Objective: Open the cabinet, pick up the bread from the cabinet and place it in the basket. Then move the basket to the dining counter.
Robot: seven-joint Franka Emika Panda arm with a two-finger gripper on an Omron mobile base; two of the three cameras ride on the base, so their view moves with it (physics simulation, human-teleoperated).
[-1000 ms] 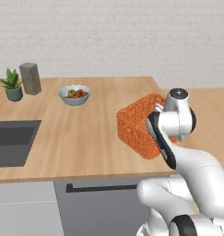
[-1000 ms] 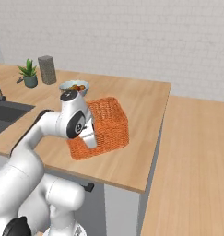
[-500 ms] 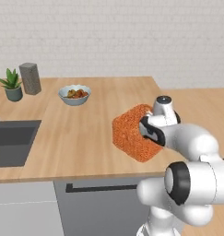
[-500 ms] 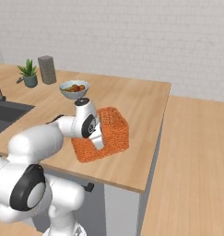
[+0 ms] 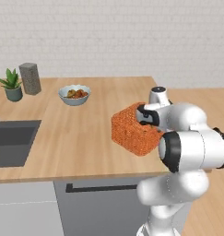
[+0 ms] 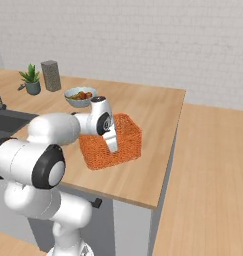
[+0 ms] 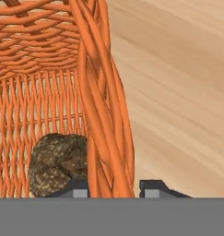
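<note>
The orange wicker basket point(image 5: 128, 133) point(image 6: 100, 154) hangs tilted low over the wooden counter point(image 5: 76, 133), near its right end. My gripper point(image 5: 148, 119) point(image 6: 112, 144) point(image 7: 114, 190) is shut on the basket, its two fingers straddling the braided rim and side wall point(image 7: 102, 97). The bread point(image 7: 56, 163), a dark brown lumpy roll, lies inside the basket against that wall. I cannot tell whether the basket's underside touches the counter. The cabinet is below the counter.
A white bowl of food point(image 5: 74, 94) point(image 6: 80, 96) stands behind and left of the basket. Farther left are a potted plant point(image 5: 12, 84) point(image 6: 31, 79) and a grey block point(image 5: 30, 78) point(image 6: 51, 75). A dark sink point(image 5: 7, 143) is at the left. The counter ends just right of the basket point(image 6: 173, 135).
The arm has swung its elbow round to the front. The basket has drifted a little left and lower while staying in the grip.
</note>
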